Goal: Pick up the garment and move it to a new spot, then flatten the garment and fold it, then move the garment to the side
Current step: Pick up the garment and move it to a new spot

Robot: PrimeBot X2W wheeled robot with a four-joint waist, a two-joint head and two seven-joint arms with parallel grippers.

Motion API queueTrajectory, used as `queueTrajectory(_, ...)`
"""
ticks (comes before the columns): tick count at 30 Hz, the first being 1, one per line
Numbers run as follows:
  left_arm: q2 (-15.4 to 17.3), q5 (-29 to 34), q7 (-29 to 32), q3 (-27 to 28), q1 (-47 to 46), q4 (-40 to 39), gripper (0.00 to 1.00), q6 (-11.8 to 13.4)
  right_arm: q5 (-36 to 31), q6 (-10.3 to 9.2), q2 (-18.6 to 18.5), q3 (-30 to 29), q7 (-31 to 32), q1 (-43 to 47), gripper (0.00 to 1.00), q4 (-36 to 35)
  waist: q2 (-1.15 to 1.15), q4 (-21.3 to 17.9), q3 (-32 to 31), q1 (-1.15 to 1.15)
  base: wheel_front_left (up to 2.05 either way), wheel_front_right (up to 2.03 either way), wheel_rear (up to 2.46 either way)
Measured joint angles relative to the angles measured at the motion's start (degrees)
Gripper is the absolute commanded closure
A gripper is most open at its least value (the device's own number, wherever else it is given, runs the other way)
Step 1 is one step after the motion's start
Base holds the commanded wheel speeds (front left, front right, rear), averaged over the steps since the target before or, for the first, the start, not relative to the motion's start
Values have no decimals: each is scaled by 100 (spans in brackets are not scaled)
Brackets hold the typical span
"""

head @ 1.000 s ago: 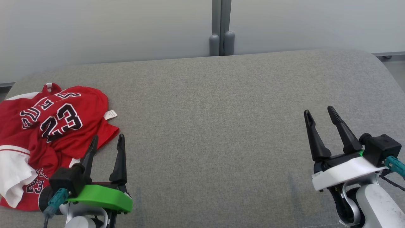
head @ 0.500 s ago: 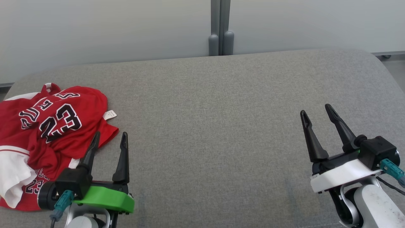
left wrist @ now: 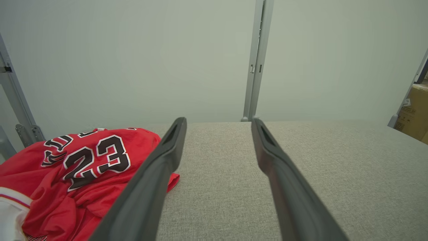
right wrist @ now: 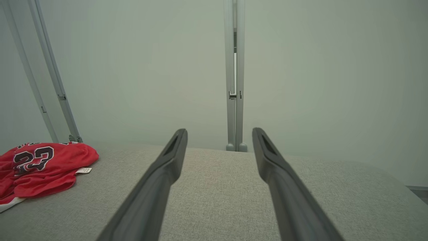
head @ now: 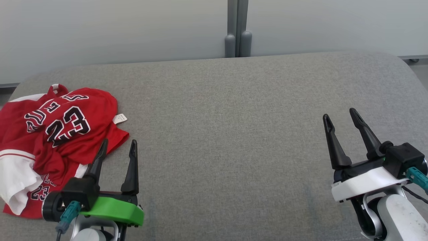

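Nearest me, the left claw [head: 119,142] sits on a glossy green plastic mount [head: 113,210]. Its two long dark fingers taper to blunt tips and are spread wide with nothing between them. The right claw [head: 339,113] has the same shape on a white mount [head: 364,182]. It is also wide and empty, over bare cloth well apart from the jersey [head: 67,134]. Under both runs the counter [head: 234,134], covered in grey woven fabric with a fine grain and rounded far corners. Beyond it stands a smooth pale wall [head: 117,30] of panels joined by a grey metal post [head: 237,26]. My left wrist view catches a brown cardboard box [left wrist: 414,113] at its right edge.

Against a second ago, my whole head view has slid slightly, post and jersey together, so I put that down to the camera. The jersey lies where it did, and both claws are spread as wide as before.

The jersey is crumpled at the counter's left end, just ahead and left of the left claw. That claw's left finger crosses the jersey's near edge in the head view; I cannot tell whether it touches. The cloth is thin and red with white trim. It carries a black "23" outlined in white under curved lettering, and a smaller "23" on a nearer fold. A small white label [head: 120,117] sticks out from its right edge.
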Motion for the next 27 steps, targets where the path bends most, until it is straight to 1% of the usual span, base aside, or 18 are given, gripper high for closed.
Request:
queueTrajectory(10,-44,55,0,-15,-8,149,0,2,-1,10,-7,20,-1,29,0,0,0,329,-16,0,0,0,0)
queueTrajectory(13,-56,69,0,8,-36,186,0,44,0,16,-7,34,-1,46,0,9,0,464,-27,0,0,0,0)
queueTrajectory(16,-71,66,0,46,-62,196,0,44,0,20,-3,43,-1,74,0,16,0,613,-42,0,0,0,0)
queueTrajectory(23,-80,65,0,53,-63,274,0,44,54,116,132,63,-1,141,0,42,0,1007,-90,0,0,0,0)
queueTrajectory(27,-78,89,1,93,-63,305,0,45,54,120,132,67,-1,163,0,90,0,1258,-116,0,0,0,0)
